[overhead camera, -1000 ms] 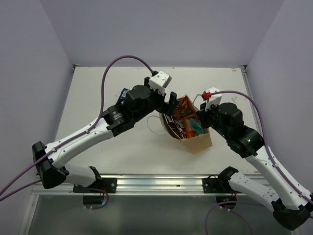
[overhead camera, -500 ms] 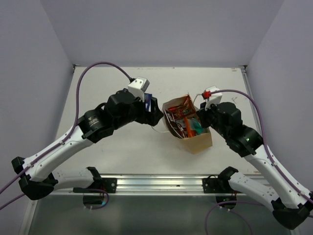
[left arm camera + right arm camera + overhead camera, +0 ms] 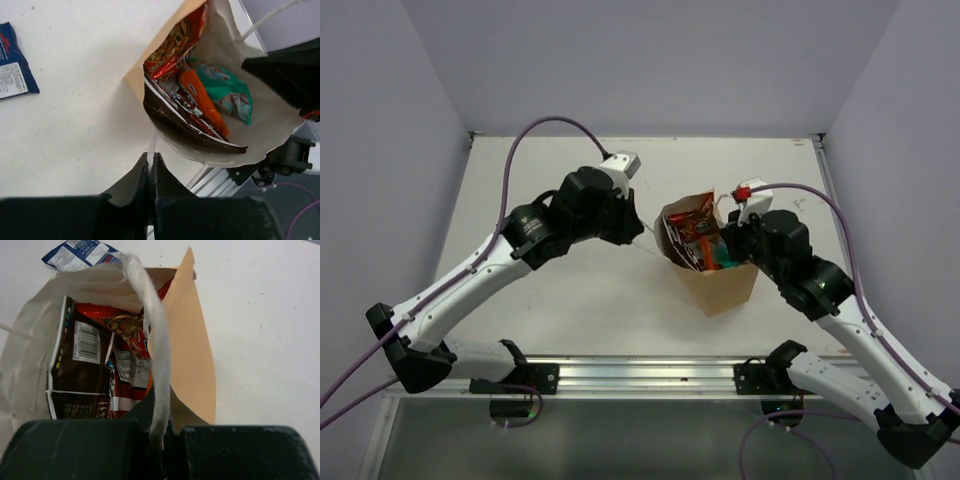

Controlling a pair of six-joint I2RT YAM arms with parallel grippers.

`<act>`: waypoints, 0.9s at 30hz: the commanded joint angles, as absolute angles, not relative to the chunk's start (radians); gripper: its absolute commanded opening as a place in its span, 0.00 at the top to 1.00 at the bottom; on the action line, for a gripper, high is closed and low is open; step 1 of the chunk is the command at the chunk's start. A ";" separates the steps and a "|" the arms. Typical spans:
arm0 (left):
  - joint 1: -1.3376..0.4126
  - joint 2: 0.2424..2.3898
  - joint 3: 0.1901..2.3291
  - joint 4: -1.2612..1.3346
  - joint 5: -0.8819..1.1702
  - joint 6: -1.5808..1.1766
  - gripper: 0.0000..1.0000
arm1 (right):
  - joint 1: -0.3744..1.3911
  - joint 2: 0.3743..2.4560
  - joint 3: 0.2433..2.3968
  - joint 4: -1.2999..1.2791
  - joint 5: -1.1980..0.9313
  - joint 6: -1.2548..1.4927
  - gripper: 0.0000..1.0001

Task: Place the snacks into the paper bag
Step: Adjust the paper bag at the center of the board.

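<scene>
Currently the tan kraft paper bag [image 3: 725,285] is standing open near the centre of the top view, on the white tabletop [image 3: 570,290], between the two arms. The left gripper [image 3: 151,159] is pinching one thin white cord handle [image 3: 150,148], its fingers closed tight on the cord at the lower middle of the left wrist view. The right gripper [image 3: 161,429] is clamping the other white cord handle [image 3: 152,340], which is running up the middle of the right wrist view towards the bag's rim.

Inside the bag, glossy snack packets are sitting packed together. A red packet [image 3: 175,42] is leaning at the top of the mouth, an orange packet [image 3: 200,100] and a teal-green packet [image 3: 225,92] are lying side by side, and a dark brown packet [image 3: 185,127] is lying against the lower wall. A flat blue-and-white packet [image 3: 12,67] is lying on the tabletop outside the bag, at the upper left of the left wrist view.
</scene>
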State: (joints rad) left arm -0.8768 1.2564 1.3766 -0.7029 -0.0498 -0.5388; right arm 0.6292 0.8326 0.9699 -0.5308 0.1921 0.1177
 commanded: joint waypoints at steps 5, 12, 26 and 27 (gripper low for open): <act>-0.811 1.405 1.800 -0.712 0.028 -0.413 1.00 | 0.634 0.850 0.948 -0.469 0.258 0.215 1.00; -0.784 1.460 1.792 -0.710 0.078 -0.411 1.00 | 0.634 0.862 0.980 -0.512 0.305 0.248 1.00; -0.750 1.368 1.615 -0.635 0.051 -0.413 1.00 | 0.634 0.870 1.034 -0.509 0.256 0.267 1.00; -0.747 1.370 1.617 -0.632 0.052 -0.411 0.99 | 0.634 0.864 1.040 -0.515 0.259 0.265 1.00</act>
State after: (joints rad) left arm -0.7574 1.3972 1.6161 -0.7147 0.0692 -0.4263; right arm 0.6338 0.8940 0.9787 -0.5480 0.2508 0.2543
